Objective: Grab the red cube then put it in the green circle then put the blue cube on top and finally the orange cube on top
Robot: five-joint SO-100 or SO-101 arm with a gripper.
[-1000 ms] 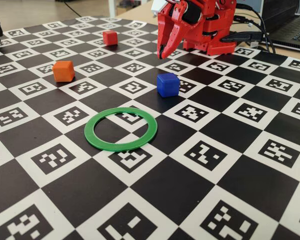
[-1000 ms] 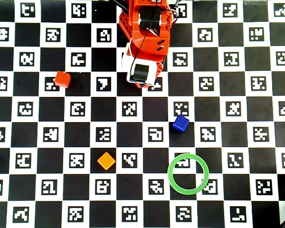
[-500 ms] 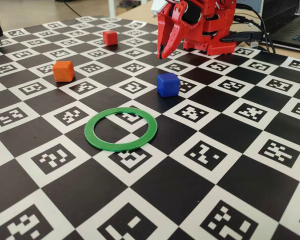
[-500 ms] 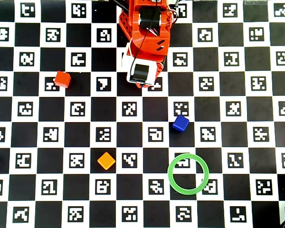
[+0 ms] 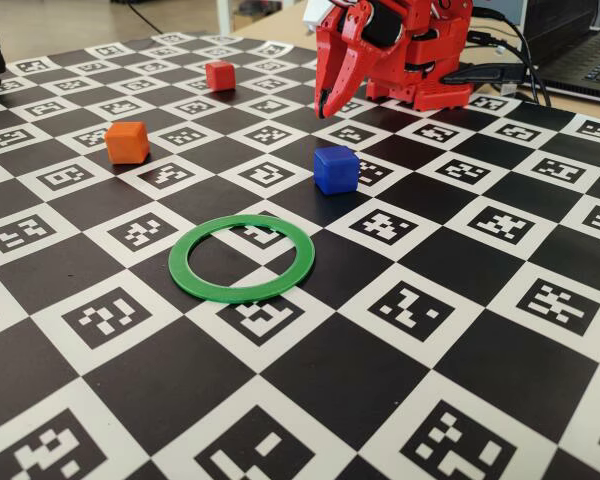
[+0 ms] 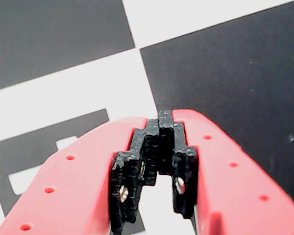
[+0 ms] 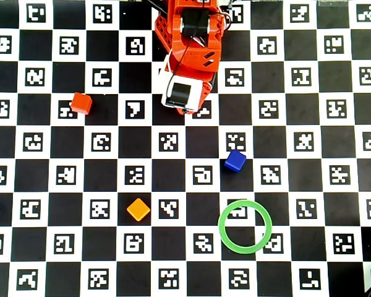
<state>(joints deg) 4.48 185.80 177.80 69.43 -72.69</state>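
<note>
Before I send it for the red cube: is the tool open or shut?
Shut and empty: in the wrist view the red tool's black pads meet at the tip with nothing between them.

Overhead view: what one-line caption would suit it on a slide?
Red robot arm with gripper shut and empty above a checkered marker board; red cube, orange cube, blue cube and empty green circle wait.

On the black-and-white checkered marker mat, a flat green plastic ring lies empty near a small blue plastic cube, with a small orange plastic cube left, a small red plastic cube farther back, and the red two-finger gripper hanging closed above the mat.
</note>
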